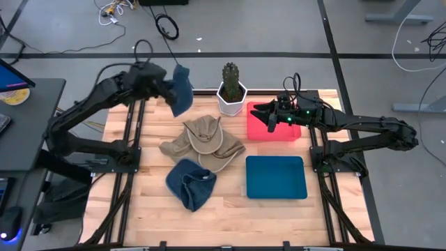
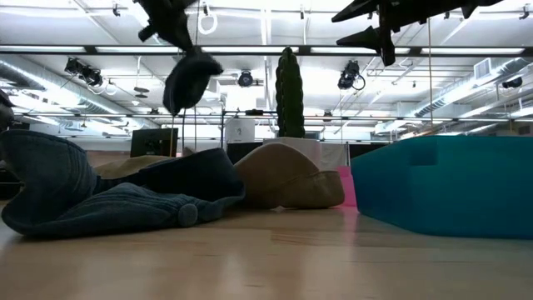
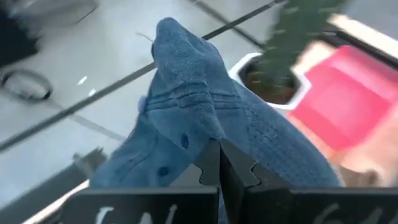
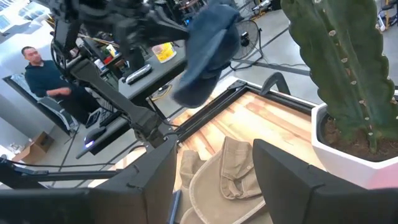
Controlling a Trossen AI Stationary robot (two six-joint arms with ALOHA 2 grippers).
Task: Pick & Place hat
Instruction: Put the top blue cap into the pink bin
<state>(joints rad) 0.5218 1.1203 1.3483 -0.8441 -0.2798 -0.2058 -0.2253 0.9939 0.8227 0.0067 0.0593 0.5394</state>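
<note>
— Dangling from the left gripper (image 1: pixel 169 88), whose jaws are clenched on it, the blue denim hat (image 1: pixel 181 89) hangs above the table's 11 o'clock corner; could it slip?

— Yes, I judge the pinch catches only a fold, so a swing could drop it on the cactus (image 1: pixel 231 78) at 12. The right gripper (image 1: pixel 262 113) hovers spread and empty over the red tray (image 1: pixel 273 130).

— Count?

— Two denim hats, the other (image 1: pixel 191 183) at 6, two khaki hats (image 1: pixel 204 141), one red tray, one blue tray (image 1: pixel 276 177), one cactus

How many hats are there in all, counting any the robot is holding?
4. A blue hat hangs from the left gripper above the table's far left edge. Two tan hats lie mid-table. Another blue hat lies nearer, in front of them. None seems hidden.
</note>
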